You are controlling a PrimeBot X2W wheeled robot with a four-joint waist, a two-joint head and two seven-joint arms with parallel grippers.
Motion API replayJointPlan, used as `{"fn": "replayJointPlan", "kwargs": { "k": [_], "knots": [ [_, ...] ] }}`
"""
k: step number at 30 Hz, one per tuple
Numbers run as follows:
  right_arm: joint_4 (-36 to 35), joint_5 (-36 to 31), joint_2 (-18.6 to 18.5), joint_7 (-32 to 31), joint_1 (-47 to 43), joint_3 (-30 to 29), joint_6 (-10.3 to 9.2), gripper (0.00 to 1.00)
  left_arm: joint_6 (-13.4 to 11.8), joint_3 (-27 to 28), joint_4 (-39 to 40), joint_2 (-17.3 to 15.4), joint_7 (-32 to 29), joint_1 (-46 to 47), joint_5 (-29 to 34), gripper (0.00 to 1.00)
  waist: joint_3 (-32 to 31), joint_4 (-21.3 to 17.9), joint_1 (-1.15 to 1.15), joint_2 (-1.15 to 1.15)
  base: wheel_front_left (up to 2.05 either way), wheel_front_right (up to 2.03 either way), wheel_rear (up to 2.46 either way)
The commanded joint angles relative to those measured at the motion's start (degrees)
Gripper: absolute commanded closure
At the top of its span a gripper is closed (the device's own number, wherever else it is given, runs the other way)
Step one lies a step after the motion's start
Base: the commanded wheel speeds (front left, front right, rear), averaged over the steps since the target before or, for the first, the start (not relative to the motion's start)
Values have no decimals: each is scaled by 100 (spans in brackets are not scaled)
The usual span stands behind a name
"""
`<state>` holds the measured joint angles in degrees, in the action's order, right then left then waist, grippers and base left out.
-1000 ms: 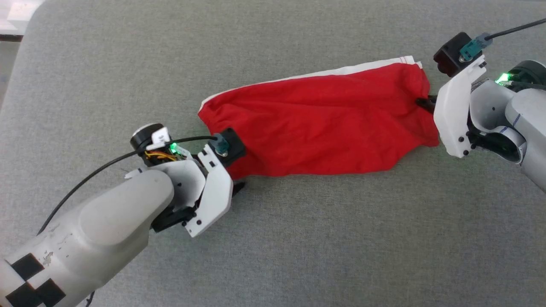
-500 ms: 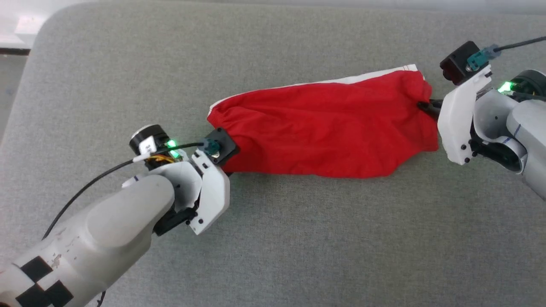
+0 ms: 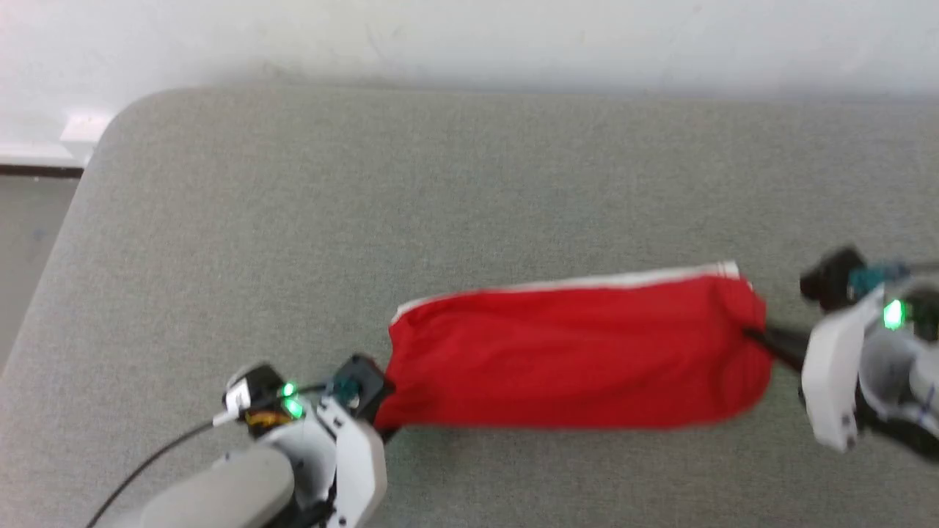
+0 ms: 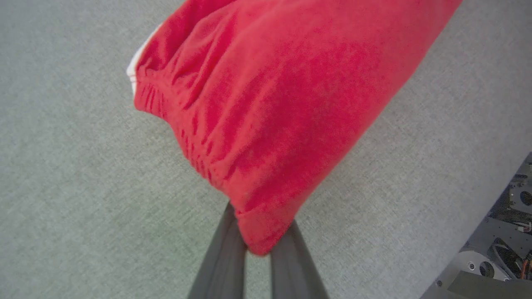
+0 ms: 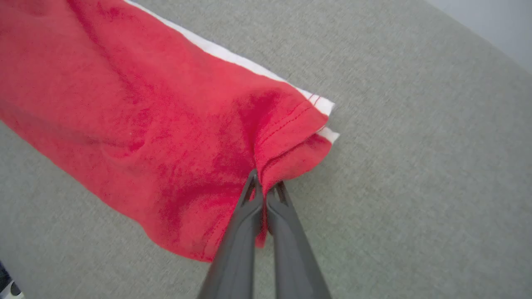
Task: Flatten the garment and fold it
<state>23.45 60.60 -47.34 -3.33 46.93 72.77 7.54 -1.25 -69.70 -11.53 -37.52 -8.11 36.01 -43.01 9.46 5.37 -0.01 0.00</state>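
Two claws: the left claw [image 4: 257, 245] is clenched on the corner of the red shorts [image 3: 572, 359] at their lower left in the head view; the right claw [image 5: 264, 187] is clenched on a small pinch of hem at their right end.
Shorts' place: they are stretched as a long band across the lower middle of the head view, over the grey fabric-covered desk [image 3: 367, 183]. Whether the middle touches the desk cannot be told.
White band [image 3: 587, 281]: it is seen along the upper edge.
Step in hand: judged to be the pull-out for flattening.
Doing it well: the pull should be even and gentle, with both ends level and lowered together, so that the cloth is laid without slack.
Watch point: gathers are seen near the left corner, and the hem is bunched at the right pinch.
Risk: thin cloth may slip from such small pinches if it is overpulled.
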Motion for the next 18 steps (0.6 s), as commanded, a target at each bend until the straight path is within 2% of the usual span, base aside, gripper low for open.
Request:
{"fn": "replayJointPlan", "kwargs": {
  "k": [1, 4, 8, 9, 10, 11, 12, 13, 18],
  "knots": [
    [-133, -5, -106, 45, -358, -7, -5, 100, -100, -24, 69, -51, 51, -231, -78, 100, -150, -82, 1, 0, 0, 0, 0],
    [-230, -76, -197, 143, -871, -115, -5, 100, -195, -68, 66, -59, 89, -437, -76, 100, -151, -78, 1, 0, 0, 0, 0],
    [-215, -110, -116, 185, -1282, -303, -5, 100, -260, -66, -35, -11, 160, -626, -185, 100, -170, -127, 1, 0, 0, 0, 0],
    [-175, -156, -75, 189, -1370, -371, -5, 100, -287, -65, -82, 4, 190, -672, -202, 93, -180, -139, 1, 0, 0, 0, 0],
    [-110, -189, -15, 206, -1454, -468, -5, 59, -316, -68, -133, 24, 229, -712, -200, 0, -211, -149, 1, 0, 0, 0, 0],
    [-56, -182, 60, 214, -1544, -577, -5, 39, -354, -68, -175, 51, 284, -756, -194, 0, -248, -157, 1, 0, 0, 0, 0],
    [-33, -165, 128, 209, -1626, -679, -5, 4, -387, -62, -204, 80, 346, -810, -207, 0, -291, -162, 1, 0, 0, 0, 0],
    [-3, -186, 164, 231, -1681, -796, -5, 0, -413, -44, -220, 106, 402, -881, -256, 0, -346, -164, 1, 0, 0, 0, 0],
    [-140, -507, 40, 197, -1817, -1365, -5, 0, -748, 231, -100, -71, 839, -1116, -376, 0, -644, -113, 1, 0, 0, 0, 0]
  ]
}}
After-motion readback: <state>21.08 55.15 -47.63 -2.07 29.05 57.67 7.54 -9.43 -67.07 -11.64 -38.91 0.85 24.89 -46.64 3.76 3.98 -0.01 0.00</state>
